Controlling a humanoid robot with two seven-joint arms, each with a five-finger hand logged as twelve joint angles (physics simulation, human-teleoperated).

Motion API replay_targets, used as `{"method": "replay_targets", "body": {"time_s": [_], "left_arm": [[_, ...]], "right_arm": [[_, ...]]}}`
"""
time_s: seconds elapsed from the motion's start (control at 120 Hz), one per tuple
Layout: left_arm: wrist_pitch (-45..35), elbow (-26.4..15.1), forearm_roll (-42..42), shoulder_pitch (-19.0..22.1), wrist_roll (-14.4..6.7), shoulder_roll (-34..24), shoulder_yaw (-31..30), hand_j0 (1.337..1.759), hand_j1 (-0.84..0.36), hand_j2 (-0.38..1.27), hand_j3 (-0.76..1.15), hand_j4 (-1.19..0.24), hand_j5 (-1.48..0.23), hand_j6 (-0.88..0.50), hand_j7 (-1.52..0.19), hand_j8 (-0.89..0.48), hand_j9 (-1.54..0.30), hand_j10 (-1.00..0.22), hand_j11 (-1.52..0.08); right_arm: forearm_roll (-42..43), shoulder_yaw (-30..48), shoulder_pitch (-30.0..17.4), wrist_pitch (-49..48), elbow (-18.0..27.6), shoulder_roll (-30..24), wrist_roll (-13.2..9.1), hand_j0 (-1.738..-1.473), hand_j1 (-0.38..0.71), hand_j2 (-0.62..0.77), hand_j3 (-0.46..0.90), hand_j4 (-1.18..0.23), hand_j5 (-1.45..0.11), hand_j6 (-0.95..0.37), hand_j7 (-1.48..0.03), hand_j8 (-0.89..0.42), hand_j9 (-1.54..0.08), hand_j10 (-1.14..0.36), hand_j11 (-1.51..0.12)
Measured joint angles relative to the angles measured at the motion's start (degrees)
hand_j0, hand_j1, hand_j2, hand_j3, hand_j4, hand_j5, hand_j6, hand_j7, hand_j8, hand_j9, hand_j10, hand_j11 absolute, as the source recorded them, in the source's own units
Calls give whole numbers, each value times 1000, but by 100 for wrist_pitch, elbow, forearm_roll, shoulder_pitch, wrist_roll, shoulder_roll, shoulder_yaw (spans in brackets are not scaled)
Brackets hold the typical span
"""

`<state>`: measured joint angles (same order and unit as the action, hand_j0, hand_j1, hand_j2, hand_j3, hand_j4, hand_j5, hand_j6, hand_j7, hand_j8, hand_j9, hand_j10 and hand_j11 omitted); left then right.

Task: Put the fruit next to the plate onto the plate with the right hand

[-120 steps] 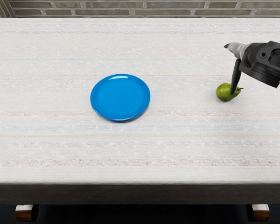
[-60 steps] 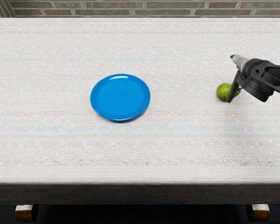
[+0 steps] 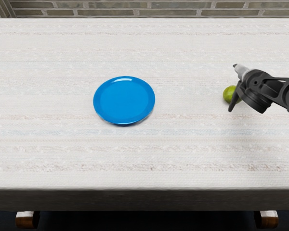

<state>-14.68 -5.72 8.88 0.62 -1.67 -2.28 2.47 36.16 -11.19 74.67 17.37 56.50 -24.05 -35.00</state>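
Our right hand [image 3: 255, 90] comes in from the right edge of the view and sits low over the surface [image 3: 144, 159], pressed up against the right side of the fruit [image 3: 229, 93]. From this angle we cannot tell whether the hand is clamped on the fruit, loosely around it, or only touching it, since the dark body of the hand covers the side where contact would be. The fruit is a small green one; only its left part shows, and it appears to lie on the surface rather than being lifted, though we cannot be sure. Further left, well apart from both hand and fruit, the blue plate [image 3: 124, 100] lies flat near the middle of the surface with nothing on it. Our left arm does not show at all. We judge the task to be at its early stage: the reach to the fruit looks complete or nearly so, but a firm hold is not confirmed, and nothing has been carried. What is left is most of the job: securing the fruit, raising it clear of the surface, bringing it leftward across the open stretch to the plate, and setting it down inside the rim before letting go.
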Motion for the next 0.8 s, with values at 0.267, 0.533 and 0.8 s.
{"method": "replay_targets", "body": {"time_s": [0.267,0.533,0.8], "left_arm": [[0,0,0,0,0,0,0,1658,349,1,0,-1,0,-1,0,-1,0,-1,0],[0,0,0,0,0,0,0,1658,349,1,0,-1,0,-1,0,-1,0,-1,0],[0,0,0,0,0,0,0,1658,349,1,0,-1,0,-1,0,-1,0,-1,0]], "right_arm": [[53,83,-168,8,-326,133,0,-1658,-250,-15,0,-86,-109,-87,-109,-86,-109,-86,-109],[59,92,-285,12,-569,244,0,-1658,-197,-24,0,-130,-167,-132,-166,-131,-167,-130,-167],[54,98,-311,12,-594,398,0,-1658,-178,-27,0,-146,-187,-148,-187,-147,-187,-146,-187]]}}
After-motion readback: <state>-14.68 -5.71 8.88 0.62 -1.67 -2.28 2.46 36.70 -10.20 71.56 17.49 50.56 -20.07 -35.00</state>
